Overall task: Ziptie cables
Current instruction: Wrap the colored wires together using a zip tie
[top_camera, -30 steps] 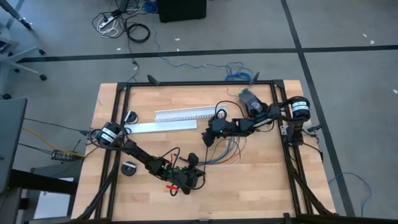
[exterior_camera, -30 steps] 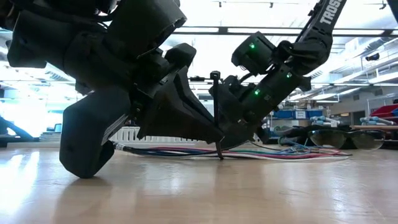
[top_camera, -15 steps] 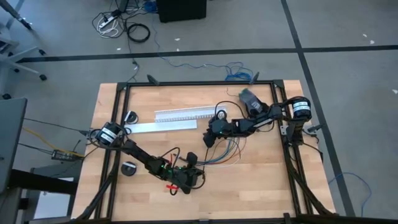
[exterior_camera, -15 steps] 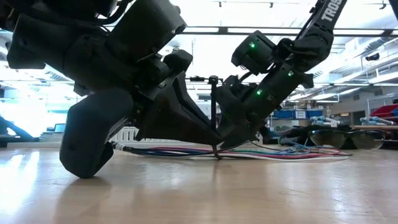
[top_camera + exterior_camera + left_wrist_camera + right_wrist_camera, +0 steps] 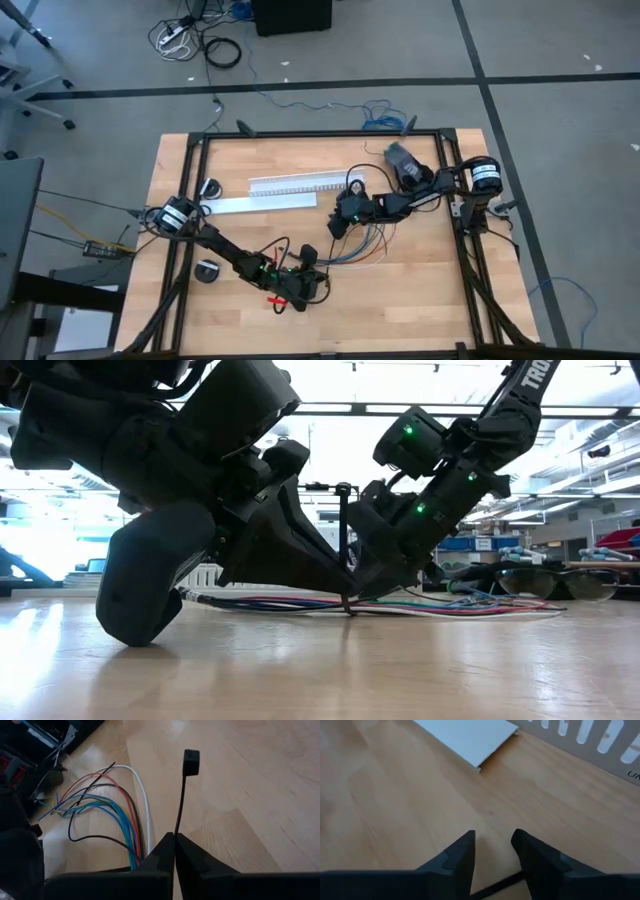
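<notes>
1. The ziptie [image 5: 179, 805] is light, thin and springy; it stands upright from the left gripper [image 5: 174, 840], whose jaws are pressed together on its strip, head on top.
2. Judged best held low on the strip, as now, since the free end will wobble.
3. The cables [image 5: 117, 820] are limp and slippery, fanned on the table [image 5: 395, 795] just beside the left gripper; the bunch is best taken where the wires run together.
4. The right gripper [image 5: 492, 851] hangs low over the table by the cables, jaws spread and empty; a black strip shows below them.
5. Since a second ago, the right arm has drawn back slightly; the ziptie has stayed clamped and upright.
</notes>
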